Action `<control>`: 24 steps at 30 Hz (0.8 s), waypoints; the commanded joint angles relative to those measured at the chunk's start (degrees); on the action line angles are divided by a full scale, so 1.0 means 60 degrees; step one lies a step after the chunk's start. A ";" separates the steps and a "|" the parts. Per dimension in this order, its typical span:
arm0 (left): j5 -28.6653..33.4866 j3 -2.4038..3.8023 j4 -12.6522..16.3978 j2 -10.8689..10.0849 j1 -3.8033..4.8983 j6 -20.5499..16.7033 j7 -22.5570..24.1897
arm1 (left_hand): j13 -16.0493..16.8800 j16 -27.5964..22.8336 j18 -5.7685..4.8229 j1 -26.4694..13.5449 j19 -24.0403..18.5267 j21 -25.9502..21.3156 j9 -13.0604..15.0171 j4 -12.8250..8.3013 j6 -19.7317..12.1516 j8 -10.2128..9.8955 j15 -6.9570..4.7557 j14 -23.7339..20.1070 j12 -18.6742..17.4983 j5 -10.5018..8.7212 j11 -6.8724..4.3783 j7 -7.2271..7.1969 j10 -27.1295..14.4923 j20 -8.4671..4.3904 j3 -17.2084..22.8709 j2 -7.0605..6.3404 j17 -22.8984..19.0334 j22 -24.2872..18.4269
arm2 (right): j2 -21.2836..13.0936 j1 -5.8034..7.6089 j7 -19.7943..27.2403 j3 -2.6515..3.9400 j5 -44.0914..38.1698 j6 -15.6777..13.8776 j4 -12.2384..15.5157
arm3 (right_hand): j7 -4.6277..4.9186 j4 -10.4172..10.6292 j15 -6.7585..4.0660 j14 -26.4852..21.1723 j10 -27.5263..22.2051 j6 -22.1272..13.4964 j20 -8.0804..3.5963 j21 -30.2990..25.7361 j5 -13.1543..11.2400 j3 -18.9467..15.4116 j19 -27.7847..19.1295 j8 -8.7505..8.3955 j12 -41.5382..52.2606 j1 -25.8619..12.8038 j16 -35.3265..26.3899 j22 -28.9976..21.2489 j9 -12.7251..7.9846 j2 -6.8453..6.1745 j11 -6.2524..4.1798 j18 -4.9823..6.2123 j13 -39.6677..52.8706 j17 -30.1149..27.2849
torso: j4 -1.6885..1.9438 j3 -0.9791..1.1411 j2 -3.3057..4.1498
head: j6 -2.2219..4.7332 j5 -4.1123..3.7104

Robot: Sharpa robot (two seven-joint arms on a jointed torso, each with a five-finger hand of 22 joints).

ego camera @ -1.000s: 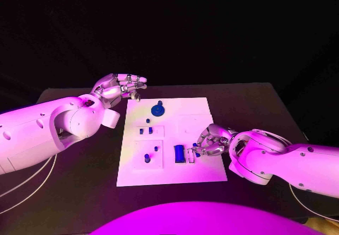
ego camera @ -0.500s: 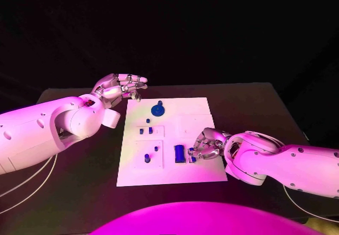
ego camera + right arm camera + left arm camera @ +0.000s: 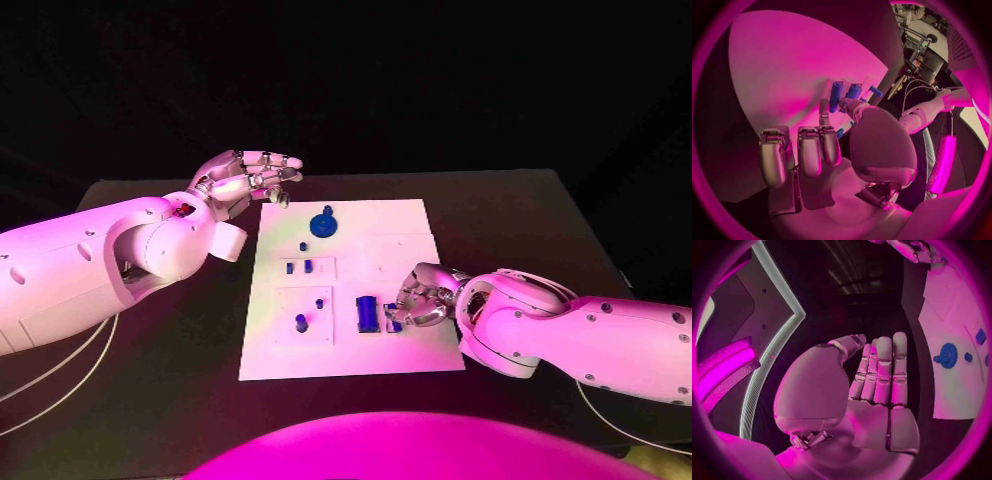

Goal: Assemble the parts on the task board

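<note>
The white task board (image 3: 411,355) lies in the middle of the table. On it are a round blue part (image 3: 323,224), several small blue pegs (image 3: 296,267) and a blue block (image 3: 368,314). My right hand (image 3: 418,298) is low over the board's right side, fingers curled down beside the block, its fingertips at a small blue part (image 3: 391,323). In the right wrist view the thumb (image 3: 856,107) and a finger (image 3: 824,112) reach toward blue pegs (image 3: 837,95); I cannot tell whether anything is gripped. My left hand (image 3: 245,180) hovers past the board's far left corner, holding nothing (image 3: 879,390).
The board sits on a black table (image 3: 173,350) with bare surface on either side. The left wrist view shows the board's edge (image 3: 954,390) with the round blue part (image 3: 947,355) on it. Two thin cables (image 3: 58,385) hang below my left arm.
My right hand has crept a little down and left, closer to the blue block, and its forearm has swung further into the picture. The left hand has stayed where it was.
</note>
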 commanded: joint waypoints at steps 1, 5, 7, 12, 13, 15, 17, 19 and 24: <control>0.0022 0.0007 0.0013 0.0019 0.0005 0.0157 0.0044 | -0.0009 -0.0017 0.0151 -0.0020 0.0065 -0.0035 0.0012 0.0037 -0.0045 0.0006 -0.0004 -0.0046 0.0041 0.0009 -0.0004 0.0001 -0.0086 -0.0007 0.0012 0.0019 -0.0009 -0.0009 | 0.0026 -0.0020 -0.0022 0.0000 -0.0218 0.0176 -0.0021 | 0.0017 -0.0034 -0.0060 0.0753 0.0663 0.0066 -0.0072 0.0042 -0.0081 0.0023 0.0999 -0.0012 0.0025 -0.0058 -0.0003 0.2514 -0.0018 0.0000 -0.0060 -0.0136 0.2004 0.1339 | -0.0005 -0.0004 0.0005 | 0.0001 0.0022; 0.0022 0.0007 0.0011 0.0017 0.0005 0.0159 0.0041 | -0.0009 -0.0017 0.0151 -0.0020 0.0065 -0.0035 0.0012 0.0037 -0.0045 0.0006 -0.0004 -0.0046 0.0041 0.0009 -0.0004 0.0001 -0.0086 -0.0007 0.0012 0.0019 -0.0009 -0.0009 | 0.0050 -0.0025 -0.0017 0.0000 -0.0222 0.0181 -0.0027 | 0.0027 0.0027 -0.0057 0.0754 0.0661 0.0087 -0.0078 0.0042 -0.0231 -0.0064 0.0999 -0.0022 0.0019 -0.0200 -0.0002 0.2514 -0.0052 -0.0051 -0.0052 -0.0136 0.2005 0.1345 | -0.0004 -0.0004 -0.0001 | 0.0001 0.0045; 0.0017 0.0007 0.0008 0.0016 0.0005 0.0164 0.0030 | -0.0009 -0.0017 0.0151 -0.0020 0.0065 -0.0035 0.0012 0.0037 -0.0045 0.0006 -0.0004 -0.0046 0.0041 0.0009 -0.0004 0.0001 -0.0086 -0.0007 0.0012 0.0019 -0.0009 -0.0009 | 0.0062 -0.0026 -0.0011 0.0000 -0.0209 0.0189 -0.0028 | 0.0028 0.0083 -0.0055 0.0755 0.0663 0.0106 -0.0078 0.0042 -0.0553 -0.0155 0.0999 -0.0031 0.0021 -0.0302 -0.0001 0.2514 -0.0087 -0.0075 -0.0050 -0.0136 0.2011 0.1349 | -0.0004 -0.0001 0.0003 | 0.0001 0.0049; -0.0064 0.0007 -0.0009 0.0009 0.0005 0.0200 -0.0032 | -0.0020 -0.0023 0.0157 0.0143 0.0093 -0.0030 0.0020 -0.0049 -0.0036 0.0017 -0.0024 -0.0066 0.0068 0.0049 -0.0015 -0.0003 -0.0096 -0.0030 0.0099 0.0098 -0.0027 -0.0009 | 0.0089 -0.0029 0.0011 0.0000 -0.0087 0.0238 -0.0019 | 0.0017 0.0413 -0.0060 0.0758 0.0671 0.0164 -0.0080 0.0042 -0.1095 -0.0907 0.0999 -0.0033 0.0027 -0.0765 0.0002 0.2514 -0.0177 -0.0218 -0.0055 -0.0136 0.2030 0.1360 | -0.0013 -0.0004 0.0003 | 0.0001 0.0049; -0.0073 0.0007 -0.0013 0.0009 0.0005 0.0206 -0.0044 | -0.0020 -0.0024 0.0156 0.0147 0.0094 -0.0028 0.0020 -0.0052 -0.0035 0.0017 -0.0024 -0.0067 0.0069 0.0049 -0.0014 -0.0002 -0.0096 -0.0031 0.0102 0.0100 -0.0028 -0.0008 | 0.0092 -0.0029 0.0013 0.0000 -0.0064 0.0244 -0.0016 | 0.0012 0.0420 -0.0062 0.0760 0.0673 0.0167 -0.0085 0.0042 -0.0994 -0.1008 0.0999 -0.0031 0.0030 -0.0805 0.0006 0.2514 -0.0184 -0.0213 -0.0058 -0.0136 0.2033 0.1371 | -0.0013 -0.0004 0.0005 | 0.0001 0.0051; -0.0085 0.0007 -0.0022 0.0011 0.0005 0.0220 -0.0063 | -0.0021 -0.0024 0.0156 0.0146 0.0094 -0.0028 0.0020 -0.0051 -0.0035 0.0017 -0.0024 -0.0067 0.0069 0.0049 -0.0013 -0.0001 -0.0096 -0.0031 0.0102 0.0099 -0.0029 -0.0008 | 0.0092 -0.0030 0.0017 0.0000 -0.0034 0.0246 -0.0012 | 0.0009 0.0434 -0.0064 0.0760 0.0678 0.0172 -0.0087 0.0042 -0.0985 -0.1114 0.0999 -0.0027 0.0040 -0.0862 0.0006 0.2514 -0.0190 -0.0212 -0.0061 -0.0136 0.2041 0.1370 | -0.0009 -0.0002 0.0007 | 0.0001 0.0053; -0.0091 0.0007 -0.0029 0.0013 0.0005 0.0228 -0.0080 | -0.0021 -0.0024 0.0155 0.0141 0.0094 -0.0027 0.0020 -0.0049 -0.0036 0.0017 -0.0022 -0.0068 0.0070 0.0046 -0.0011 0.0002 -0.0097 -0.0031 0.0099 0.0096 -0.0029 -0.0007 | 0.0087 -0.0030 0.0019 0.0000 -0.0022 0.0240 -0.0011 | 0.0007 0.0437 -0.0065 0.0760 0.0678 0.0175 -0.0088 0.0042 -0.1009 -0.1164 0.0999 -0.0024 0.0039 -0.0883 0.0006 0.2514 -0.0193 -0.0204 -0.0063 -0.0136 0.2041 0.1372 | -0.0005 0.0000 0.0006 | 0.0001 0.0049; -0.0096 0.0007 -0.0034 0.0014 0.0005 0.0235 -0.0093 | -0.0021 -0.0024 0.0155 0.0141 0.0094 -0.0027 0.0020 -0.0049 -0.0036 0.0017 -0.0022 -0.0068 0.0070 0.0046 -0.0011 0.0002 -0.0097 -0.0031 0.0099 0.0096 -0.0029 -0.0007 | 0.0079 -0.0030 0.0020 0.0000 -0.0021 0.0233 -0.0012 | 0.0004 0.0447 -0.0067 0.0762 0.0683 0.0179 -0.0090 0.0042 -0.1037 -0.1225 0.0999 -0.0021 0.0049 -0.0926 0.0009 0.2514 -0.0197 -0.0177 -0.0064 -0.0136 0.2047 0.1379 | -0.0008 0.0002 0.0005 | 0.0001 0.0047; -0.0101 0.0006 -0.0048 0.0016 0.0005 0.0237 -0.0108 | -0.0021 -0.0024 0.0155 0.0141 0.0094 -0.0027 0.0020 -0.0049 -0.0036 0.0017 -0.0022 -0.0068 0.0070 0.0046 -0.0011 0.0002 -0.0097 -0.0031 0.0099 0.0096 -0.0029 -0.0007 | 0.0033 -0.0031 0.0023 0.0000 -0.0087 0.0193 -0.0005 | -0.0002 0.0456 -0.0073 0.0762 0.0679 0.0181 -0.0095 0.0042 -0.1035 -0.1410 0.0999 -0.0014 0.0036 -0.1054 0.0010 0.2514 -0.0209 -0.0093 -0.0070 -0.0136 0.2044 0.1381 | -0.0013 0.0003 0.0005 | 0.0001 0.0043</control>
